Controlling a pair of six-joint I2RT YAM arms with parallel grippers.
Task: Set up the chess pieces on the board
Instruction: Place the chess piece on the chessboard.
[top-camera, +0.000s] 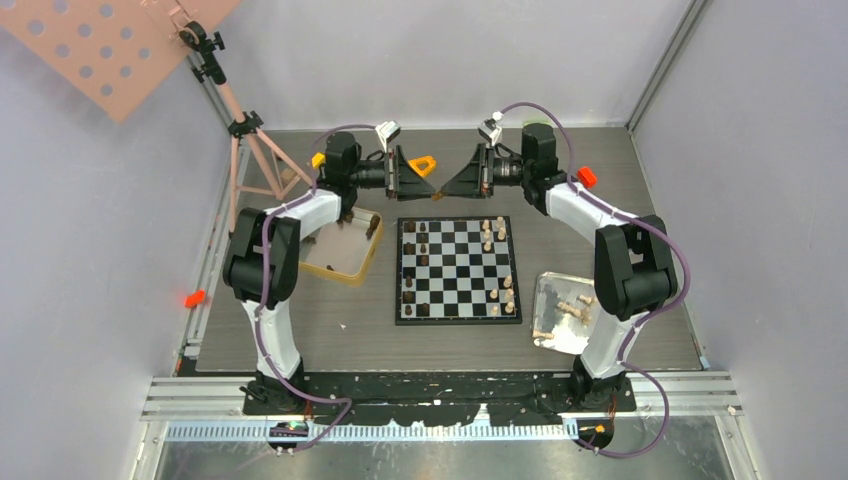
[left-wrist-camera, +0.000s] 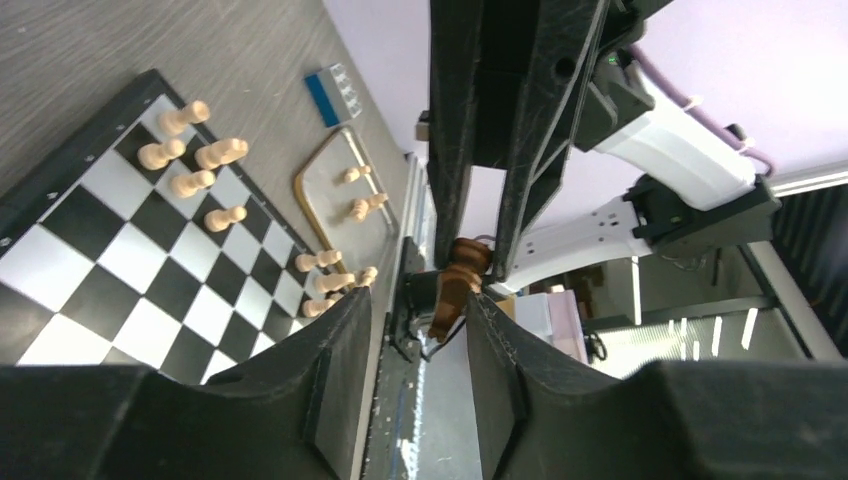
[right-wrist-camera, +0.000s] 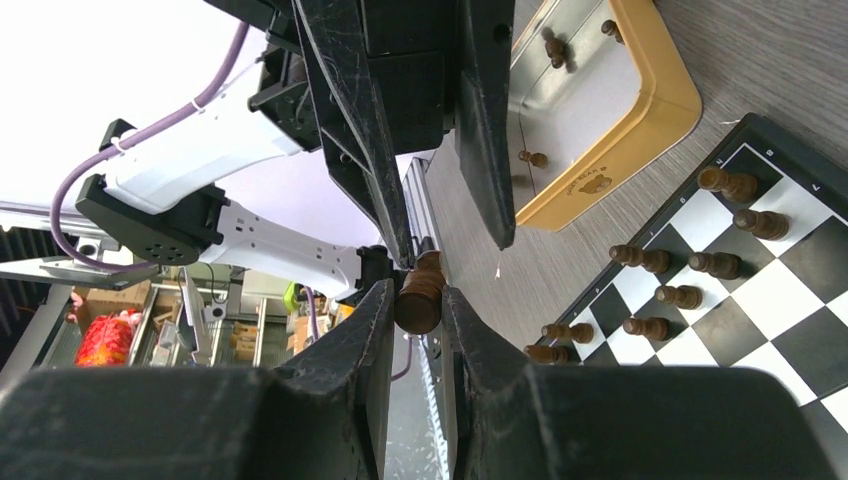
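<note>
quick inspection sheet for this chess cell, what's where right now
surface: grey wood-grain tabletop, no spills seen
job's things: chessboard with dark pieces on its left columns and pale pieces on its right; more dark ones in the gold tin, pale ones in the silver tray
clutter: blue toy brick; orange block at the left edge
grippers: right gripper shut on a dark chess piece off the table past the board's far side; left gripper open around that piece
cables: purple cables along both arms
surroundings: white walls; tripod; pink perforated panel
</note>
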